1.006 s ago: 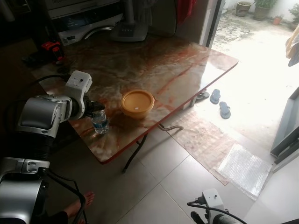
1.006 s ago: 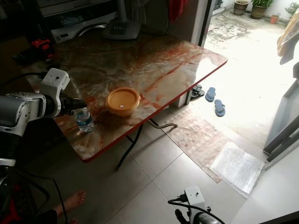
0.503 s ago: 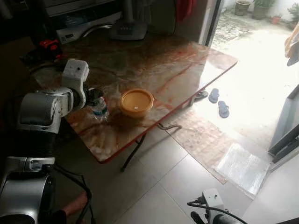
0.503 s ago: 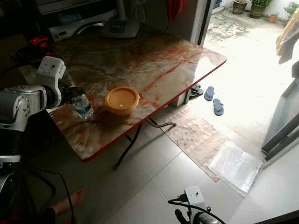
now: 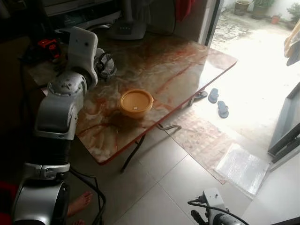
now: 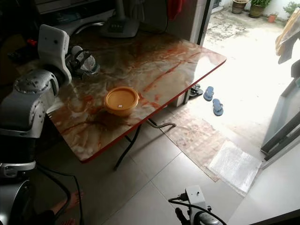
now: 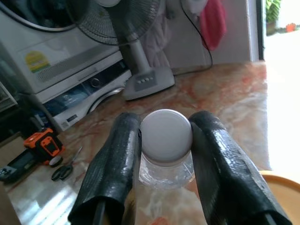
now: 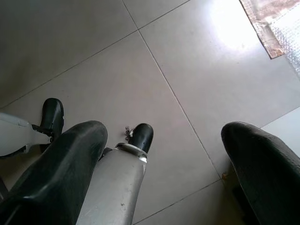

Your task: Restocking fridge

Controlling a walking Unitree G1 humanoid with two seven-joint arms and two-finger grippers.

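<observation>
Right claw [image 8: 161, 154]: low beside the robot's leg, above the tiled floor [image 8: 154, 65]; its two black fingers [image 8: 56, 173] stand wide apart with nothing between them. The right arm hangs idle.

A person's bare foot [image 5: 80, 203] rests on the tiles next to the robot's left side, under the near edge of the surface [image 5: 178, 65].

The surface is a glossy folding top with a red-brown marble pattern. An orange lidded bowl [image 5: 136, 102] stands on it near the front edge.

Left claw [image 7: 165, 154]: raised above the surface, behind and to the left of the orange bowl. It is clamped on a clear water bottle [image 7: 165, 140]; one black finger presses each side just below the white cap. The bottle is clear of the surface.

Farther back on the surface: scissors [image 7: 65, 169], an orange tape measure [image 7: 45, 143], and the base of a standing fan [image 7: 147, 82].

Off the surface's right front edge, a pair of blue sandals [image 5: 218, 102] lies on the sunlit floor by an open doorway.
</observation>
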